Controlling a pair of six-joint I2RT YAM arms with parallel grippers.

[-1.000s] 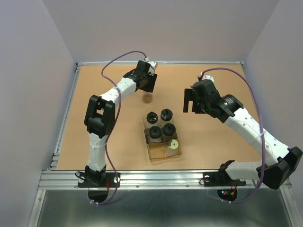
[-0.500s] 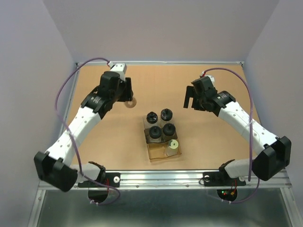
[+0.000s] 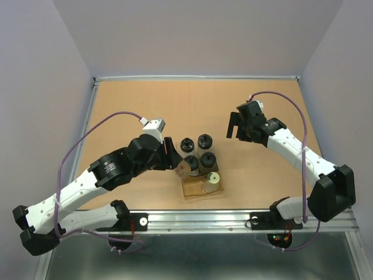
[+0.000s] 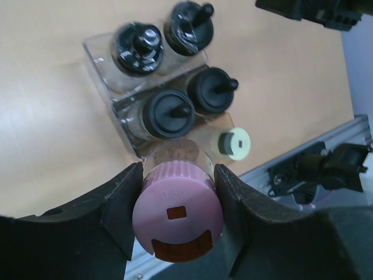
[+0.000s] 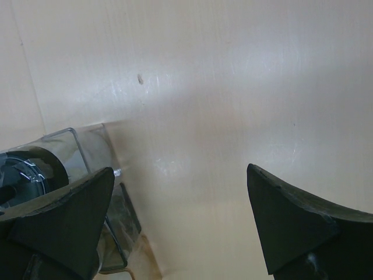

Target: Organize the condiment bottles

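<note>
Hanging just over the tray [image 4: 99, 49] is the left gripper [image 4: 178, 175], closed snug on the pink bottle [image 4: 178, 219]. One finger [image 4: 122, 204] is pressed to each side, up by the cap. The cap points back at the wrist and the base points out past the fingertips. That makes sense to me: hold it by the top and the bottom is free to go into a slot first.

Straight beyond the fingertips are the four black bottles [image 4: 169, 112], filling the two farther rows. The yellow one [image 4: 231, 143] sits in the nearest row, just off to the right finger's side. The slot beside it looks like the only open one, but the pink bottle's base isn't lined up over it yet. In the top view the bottle [image 3: 185, 168] looks tipped rather than upright. I can't tell if the base is touching the tray rim or not. My guess is it needs straightening before it goes down, or it could catch the divider or knock the nearest black cap.

The right gripper [image 5: 179, 172] is wide open with nothing in it. It hovers over bare table [image 5: 233, 87], with a tray corner out past its left finger. Probably parked there to stay out of the way.

So five are in, and the last one is nearly home.
</note>
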